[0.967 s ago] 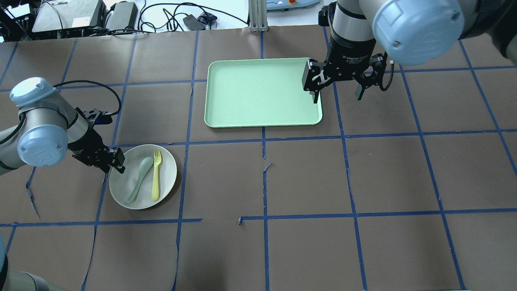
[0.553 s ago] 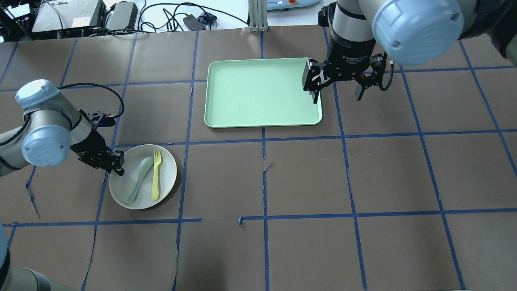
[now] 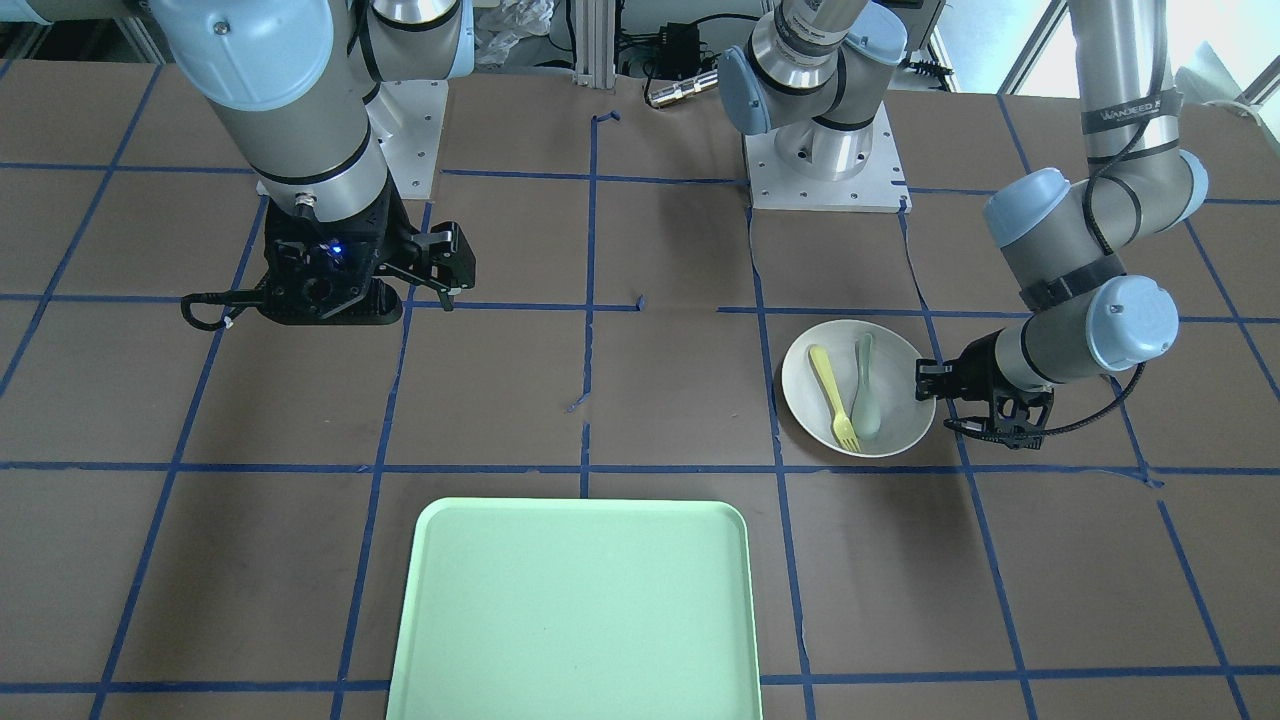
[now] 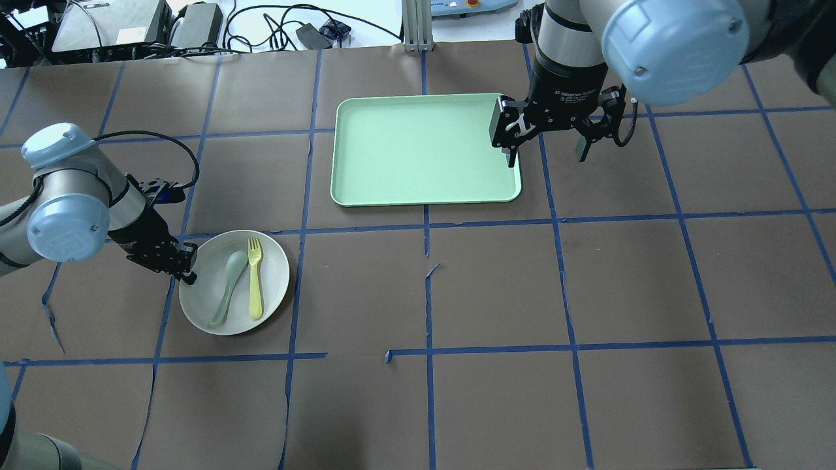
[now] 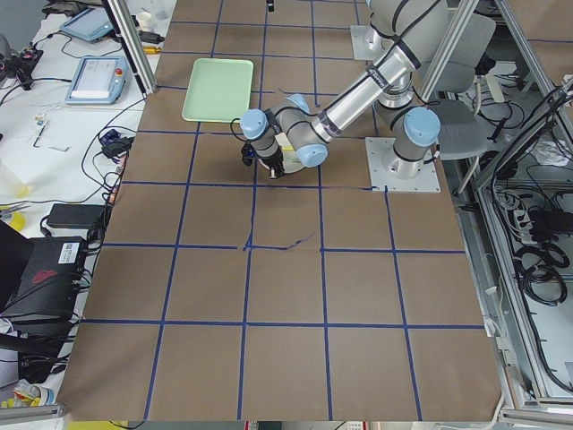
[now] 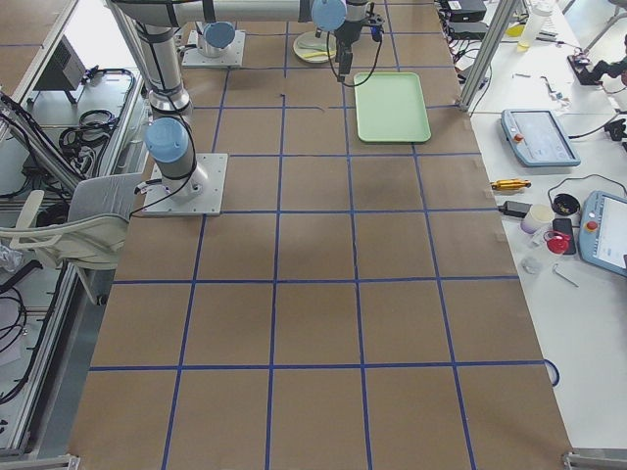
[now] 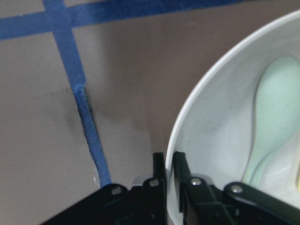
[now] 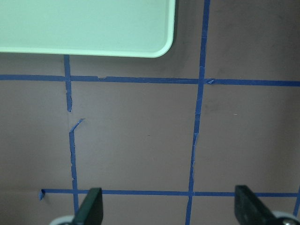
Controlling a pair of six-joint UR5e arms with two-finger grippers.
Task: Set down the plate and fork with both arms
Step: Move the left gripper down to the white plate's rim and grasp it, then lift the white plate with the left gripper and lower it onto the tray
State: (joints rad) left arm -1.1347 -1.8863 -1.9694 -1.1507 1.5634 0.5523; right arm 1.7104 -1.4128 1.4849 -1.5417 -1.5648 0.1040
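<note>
The left arm [image 4: 78,209] is held low, bent at the wrist, and the left claw [image 4: 188,274] is closed on the left rim of the plate [image 4: 277,267], one finger inside and one outside. The fork [image 4: 255,281] and a spoon [image 4: 225,287] are carried side by side in the plate. The right claw [image 4: 545,153] is held spread wide and empty, pointed down over the surface [image 4: 496,294] at the right edge of the tray [image 4: 418,150]

The left wrist camera cut the plate [image 7: 211,136] off at its right and bottom edges, and the spoon [image 7: 274,117] lost its handle end at the bottom too. The tray [image 3: 580,600] ran off the bottom of the front-facing view, and from overhead the right gripper [image 4: 545,158] covered its far right corner. From both table ends the fork [image 4: 255,277] was too small to make out.
</note>
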